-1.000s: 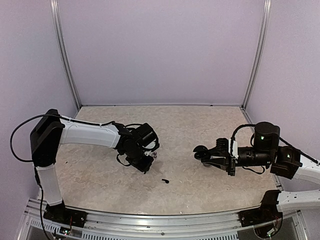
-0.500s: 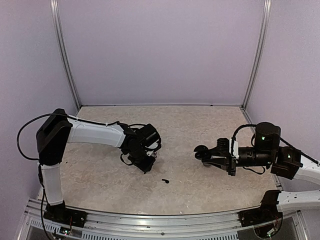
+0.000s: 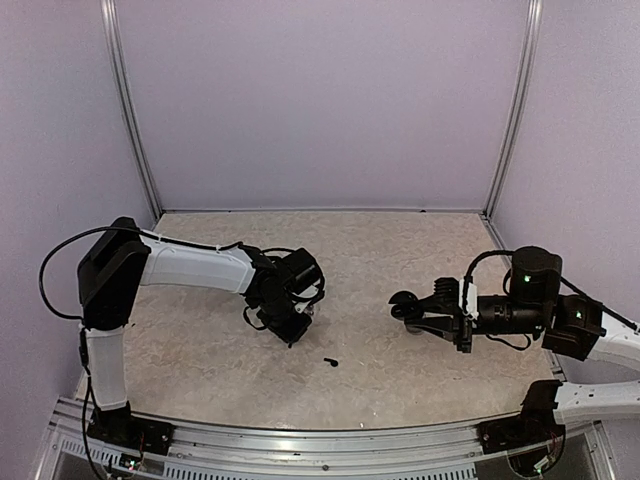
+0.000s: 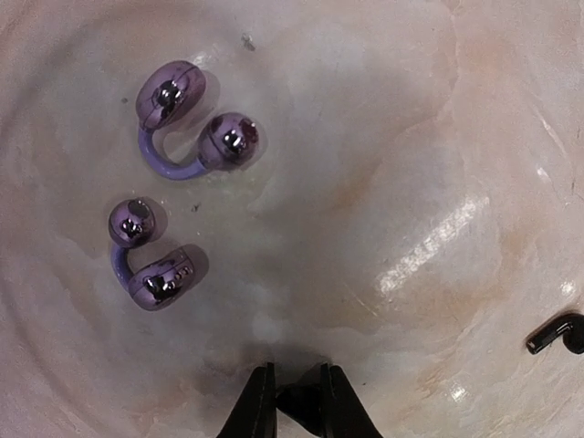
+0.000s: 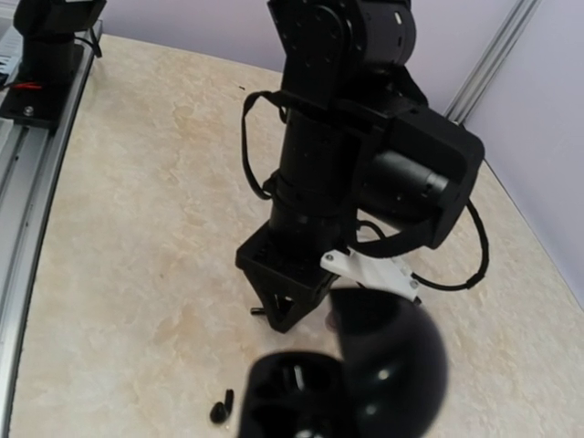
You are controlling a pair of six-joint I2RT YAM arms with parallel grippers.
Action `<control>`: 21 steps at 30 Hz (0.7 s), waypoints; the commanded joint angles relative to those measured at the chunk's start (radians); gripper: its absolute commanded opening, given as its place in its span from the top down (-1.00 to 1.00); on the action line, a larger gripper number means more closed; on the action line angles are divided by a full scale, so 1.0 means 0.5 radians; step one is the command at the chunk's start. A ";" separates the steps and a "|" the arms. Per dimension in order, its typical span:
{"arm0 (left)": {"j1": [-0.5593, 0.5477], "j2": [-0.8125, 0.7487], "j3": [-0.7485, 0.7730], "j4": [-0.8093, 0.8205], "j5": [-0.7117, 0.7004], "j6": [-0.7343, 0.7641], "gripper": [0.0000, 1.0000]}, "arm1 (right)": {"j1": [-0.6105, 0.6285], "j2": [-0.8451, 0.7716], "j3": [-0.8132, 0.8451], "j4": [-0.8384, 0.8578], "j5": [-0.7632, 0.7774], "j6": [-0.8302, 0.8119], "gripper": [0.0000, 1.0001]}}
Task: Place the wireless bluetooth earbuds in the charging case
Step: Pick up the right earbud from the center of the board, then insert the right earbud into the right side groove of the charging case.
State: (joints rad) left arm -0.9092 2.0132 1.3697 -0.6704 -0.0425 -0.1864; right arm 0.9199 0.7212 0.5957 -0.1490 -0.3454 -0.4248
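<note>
My left gripper [image 4: 292, 401] hangs just above the table, shut on a small black earbud of which only a dark lump shows between the fingertips. Two silvery-purple clip earbuds [image 4: 187, 128] [image 4: 146, 260] lie on the table ahead of it. Another black earbud [image 4: 557, 336] [image 3: 330, 361] lies loose to its right. The black charging case [image 5: 338, 392] stands open with its lid [image 5: 392, 356] raised, held in my right gripper [image 3: 422, 316] at mid-right. The case hides that gripper's fingers in the right wrist view.
The marbled table [image 3: 380, 250] is fenced by lilac walls with metal posts [image 3: 130, 120] at the back corners. An aluminium rail [image 3: 300, 440] runs along the near edge. Cables loop off the left wrist [image 5: 365, 137].
The left arm's elbow has swung right and its gripper has sunk slightly and edged right, still at the silvery earbuds. The right arm and case have barely moved.
</note>
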 commanded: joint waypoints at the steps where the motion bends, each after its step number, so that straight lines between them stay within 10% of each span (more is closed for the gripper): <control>1: -0.008 0.021 -0.003 -0.043 -0.008 0.012 0.67 | 0.016 -0.035 -0.017 0.028 0.022 0.021 1.00; 21: 0.048 -0.387 -0.193 0.434 -0.020 -0.049 0.73 | 0.016 0.099 -0.011 0.198 0.303 0.164 1.00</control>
State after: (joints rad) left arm -0.8944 1.8877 1.2980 -0.5480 -0.0387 -0.1947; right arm 0.9199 0.7521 0.5953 -0.1196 -0.2741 -0.3889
